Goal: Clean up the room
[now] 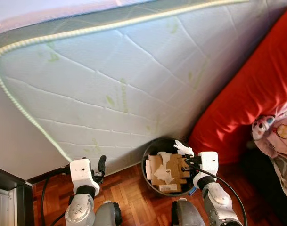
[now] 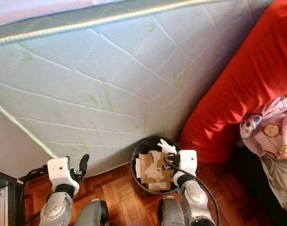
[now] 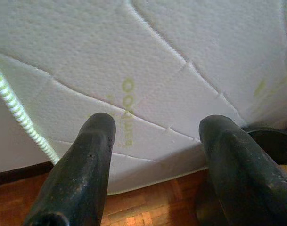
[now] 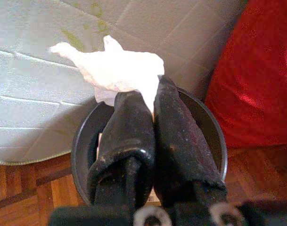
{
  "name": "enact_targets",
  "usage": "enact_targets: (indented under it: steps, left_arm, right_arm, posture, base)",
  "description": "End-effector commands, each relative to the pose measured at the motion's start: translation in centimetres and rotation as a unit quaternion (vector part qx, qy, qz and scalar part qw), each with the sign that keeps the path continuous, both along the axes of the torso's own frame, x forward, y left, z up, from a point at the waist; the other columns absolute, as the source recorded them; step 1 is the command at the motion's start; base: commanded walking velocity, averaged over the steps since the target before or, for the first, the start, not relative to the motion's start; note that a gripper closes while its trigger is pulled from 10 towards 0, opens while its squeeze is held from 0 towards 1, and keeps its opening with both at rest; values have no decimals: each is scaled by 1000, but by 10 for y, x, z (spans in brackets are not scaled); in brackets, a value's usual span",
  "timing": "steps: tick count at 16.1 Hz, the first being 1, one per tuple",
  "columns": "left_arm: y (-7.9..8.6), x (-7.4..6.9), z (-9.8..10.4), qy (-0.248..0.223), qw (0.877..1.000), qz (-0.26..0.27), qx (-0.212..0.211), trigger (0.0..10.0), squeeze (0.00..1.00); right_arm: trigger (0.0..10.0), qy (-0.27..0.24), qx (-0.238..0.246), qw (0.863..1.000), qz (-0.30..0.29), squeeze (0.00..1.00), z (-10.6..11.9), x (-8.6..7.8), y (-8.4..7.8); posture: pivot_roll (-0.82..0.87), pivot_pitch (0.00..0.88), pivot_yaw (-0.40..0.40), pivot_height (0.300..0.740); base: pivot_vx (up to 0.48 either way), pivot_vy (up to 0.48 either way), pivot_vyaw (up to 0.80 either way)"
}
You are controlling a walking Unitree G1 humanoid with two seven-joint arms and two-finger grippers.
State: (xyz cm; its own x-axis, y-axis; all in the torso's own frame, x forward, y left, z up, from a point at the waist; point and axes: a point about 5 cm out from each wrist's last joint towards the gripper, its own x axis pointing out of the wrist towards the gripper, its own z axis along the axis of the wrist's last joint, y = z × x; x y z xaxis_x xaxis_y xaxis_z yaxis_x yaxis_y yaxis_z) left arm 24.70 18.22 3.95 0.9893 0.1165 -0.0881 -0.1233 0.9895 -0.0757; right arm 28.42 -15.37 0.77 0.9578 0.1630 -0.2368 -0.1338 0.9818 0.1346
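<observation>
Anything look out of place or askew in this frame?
Yes: a white mattress stands tilted on its edge on the wood floor, leaning over the black bin of cardboard scraps. Otherwise orderly: the right gripper holds a crumpled tissue above the bin.

The parquet floor (image 1: 134,197) carries a black bin (image 1: 148,160) (cardboard inside) at twelve o'clock, against a leaning mattress (image 1: 124,80).

A white quilted mattress (image 1: 134,80) leans on its side above a parquet floor (image 1: 134,202), beside a red cushion (image 1: 247,99) and pink clothing (image 1: 280,136).
</observation>
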Motion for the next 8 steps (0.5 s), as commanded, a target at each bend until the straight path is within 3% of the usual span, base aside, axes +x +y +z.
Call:
enact_targets:
  steps: [1, 6, 8]
  left_arm:
    - [1, -4, -6, 11, 1000, 6, -7, 10000, 0]
    - [1, -5, -6, 10, 1000, 6, -9, 10000, 0]
    - [1, -5, -6, 10, 1000, 5, -9, 10000, 0]
  right_arm:
    - [10000, 11, -3, 1000, 1, 0, -5, -4, -2]
    - [10000, 12, -2, 1000, 0, 0, -5, -4, -1]
    - [10000, 13, -2, 1000, 0, 0, -6, -5, -1]
  posture:
    - [-108, 221, -7, 622]
    - [-109, 223, -6, 622]
    - [-109, 225, -7, 622]
  base:
    - [337, 0, 0]
    - [329, 0, 0]
    - [0, 0, 0]
